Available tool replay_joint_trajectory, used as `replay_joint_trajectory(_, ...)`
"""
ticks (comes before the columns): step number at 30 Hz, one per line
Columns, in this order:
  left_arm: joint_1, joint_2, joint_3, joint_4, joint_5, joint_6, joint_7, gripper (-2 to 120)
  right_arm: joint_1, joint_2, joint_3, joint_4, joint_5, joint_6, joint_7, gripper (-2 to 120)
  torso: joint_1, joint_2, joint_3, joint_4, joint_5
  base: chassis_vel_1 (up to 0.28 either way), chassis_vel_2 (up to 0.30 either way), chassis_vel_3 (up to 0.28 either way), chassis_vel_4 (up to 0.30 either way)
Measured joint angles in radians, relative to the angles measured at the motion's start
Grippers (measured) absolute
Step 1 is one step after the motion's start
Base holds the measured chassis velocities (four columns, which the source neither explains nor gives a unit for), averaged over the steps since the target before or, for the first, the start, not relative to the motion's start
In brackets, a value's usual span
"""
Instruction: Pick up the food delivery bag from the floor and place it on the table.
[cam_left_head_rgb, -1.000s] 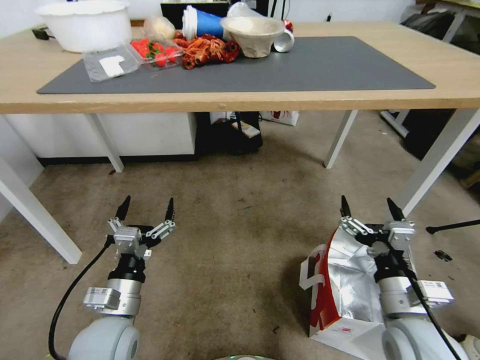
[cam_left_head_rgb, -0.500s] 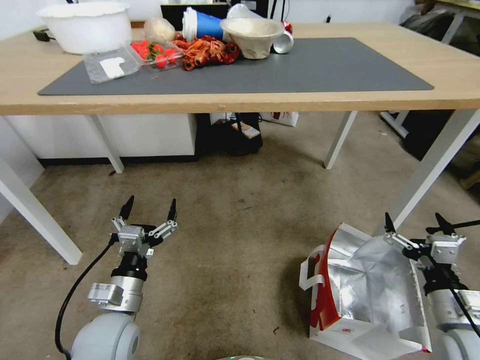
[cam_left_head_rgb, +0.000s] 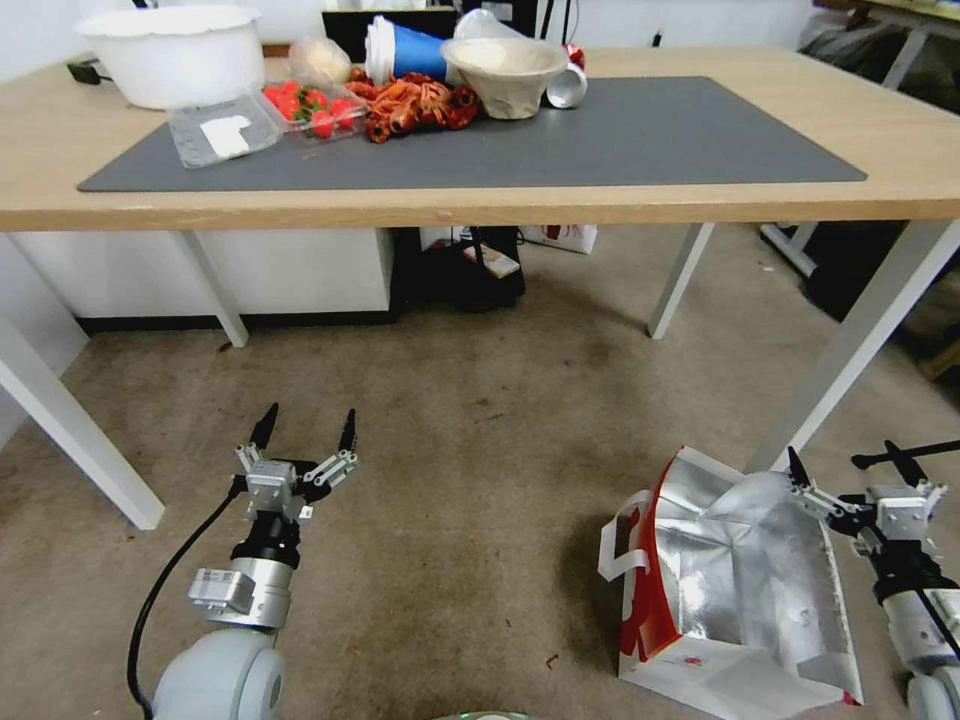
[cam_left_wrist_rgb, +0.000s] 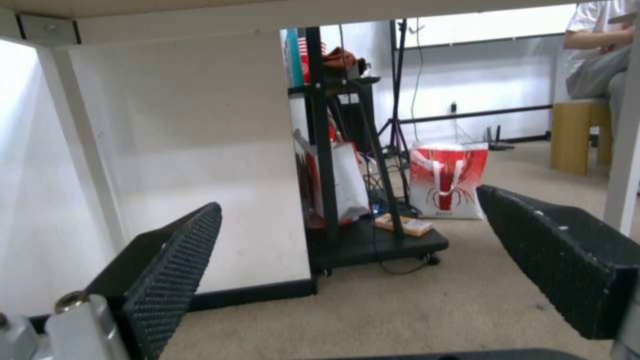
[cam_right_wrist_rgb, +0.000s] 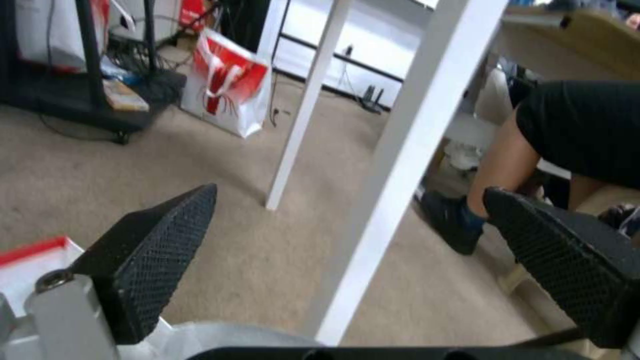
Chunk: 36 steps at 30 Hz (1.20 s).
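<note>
Swung out to the right since a second ago, the right gripper (cam_left_head_rgb: 852, 468) now hangs with fingers spread wide and empty beside the upper right edge of the food delivery bag (cam_left_head_rgb: 735, 590), no longer over its foil mouth. That bag stands on the floor (cam_left_head_rgb: 460, 470), near a white leg of the table (cam_left_head_rgb: 700, 200). Lower on the left, the left gripper (cam_left_head_rgb: 307, 428) hovers wide open above bare floor.

1. You are losing the right arm below the right gripper (cam_left_head_rgb: 853, 464) at the head view's corner.
2. Beside that gripper, the food delivery bag (cam_left_head_rgb: 735, 590) is running off the lower edge, so its near bottom is hiding from you.
3. In the right wrist view, only a red-edged white corner of the bag (cam_right_wrist_rgb: 30, 257) is showing behind the fingers (cam_right_wrist_rgb: 160, 250).
</note>
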<state>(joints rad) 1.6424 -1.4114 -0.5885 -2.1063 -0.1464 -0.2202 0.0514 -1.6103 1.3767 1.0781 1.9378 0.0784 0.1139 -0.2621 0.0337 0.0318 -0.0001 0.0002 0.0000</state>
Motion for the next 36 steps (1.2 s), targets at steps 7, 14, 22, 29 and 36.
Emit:
replay_joint_trajectory(7,0.011,-0.001,-0.003,-0.005,0.005,-0.013,0.001,96,0.013,-0.026,-0.002,-0.068,0.001,0.001,0.015,100,0.0,0.0,0.0,-0.0001,0.0,0.0,0.0,0.0,0.0)
replay_joint_trajectory(14,0.019,-0.007,-0.002,-0.011,0.013,-0.019,0.002,96,0.045,-0.048,-0.019,-0.143,0.01,-0.018,0.026,100,0.0,0.001,0.0,0.0,0.0,0.0,0.0,0.0,0.0)
replay_joint_trajectory(22,0.028,-0.012,-0.003,-0.019,0.018,-0.021,0.0,96,0.078,-0.062,-0.067,-0.223,0.058,-0.071,0.036,100,0.0,0.001,0.0,-0.0001,0.0,0.0,0.0,0.0,0.0)
replay_joint_trajectory(29,0.033,-0.018,-0.004,-0.027,0.022,-0.023,-0.002,96,0.098,-0.071,-0.09,-0.244,0.075,-0.111,0.042,100,0.0,0.001,0.0,0.0,-0.0001,0.0,0.0,0.0,0.0)
replay_joint_trajectory(36,0.037,-0.023,-0.003,-0.028,0.033,-0.032,-0.013,96,0.098,-0.074,-0.106,-0.262,0.075,-0.15,0.054,84,0.0,0.001,0.0,-0.0001,-0.0001,0.0,0.0,0.0,0.0)
